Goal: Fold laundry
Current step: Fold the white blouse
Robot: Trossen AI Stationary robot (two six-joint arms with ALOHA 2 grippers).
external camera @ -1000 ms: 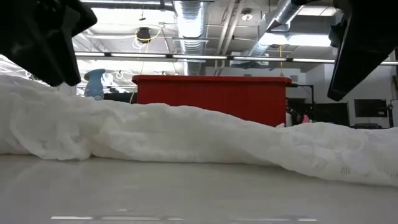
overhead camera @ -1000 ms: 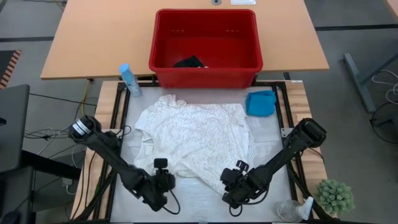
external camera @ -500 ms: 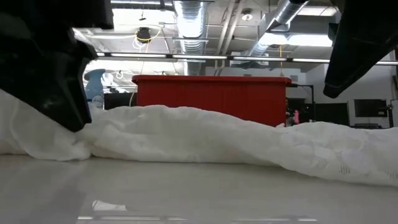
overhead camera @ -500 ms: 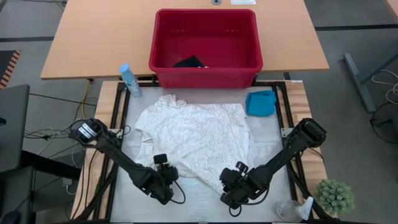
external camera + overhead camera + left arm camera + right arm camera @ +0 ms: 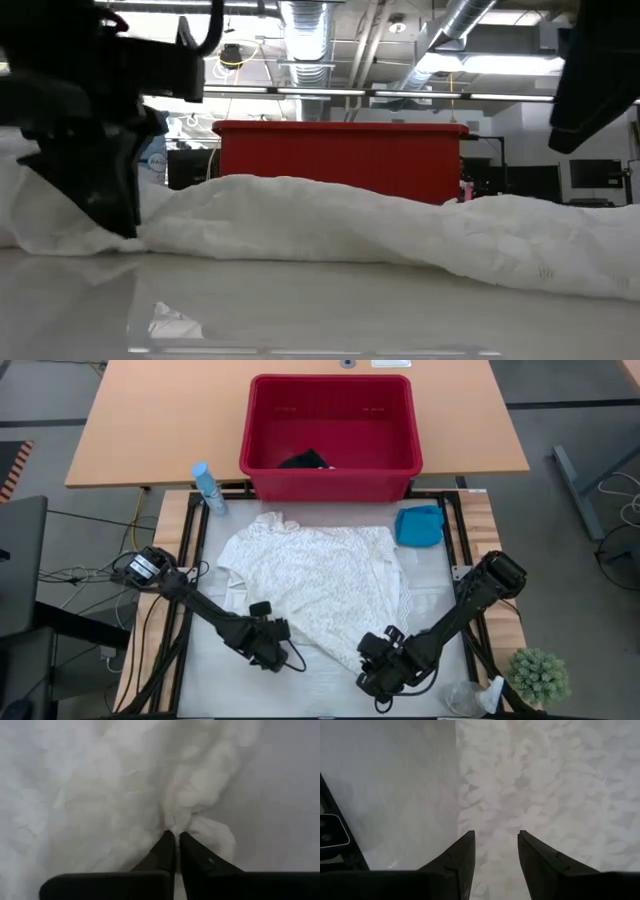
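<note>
Left hand (image 5: 272,643) pinches white cloth (image 5: 315,575) hem near bench front edge; right hand (image 5: 375,660) half-wide over hem, must grip next.

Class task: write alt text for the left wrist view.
The left gripper, shut, pinches a bunched edge of the white cloth, which fills most of the view. Bare table shows at one side.

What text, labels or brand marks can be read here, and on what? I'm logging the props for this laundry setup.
None can be read.
The blue spray bottle may carry a label, but it is too small to make out.
The red basket, the cream-white cloth and the turquoise garment show no print.
</note>
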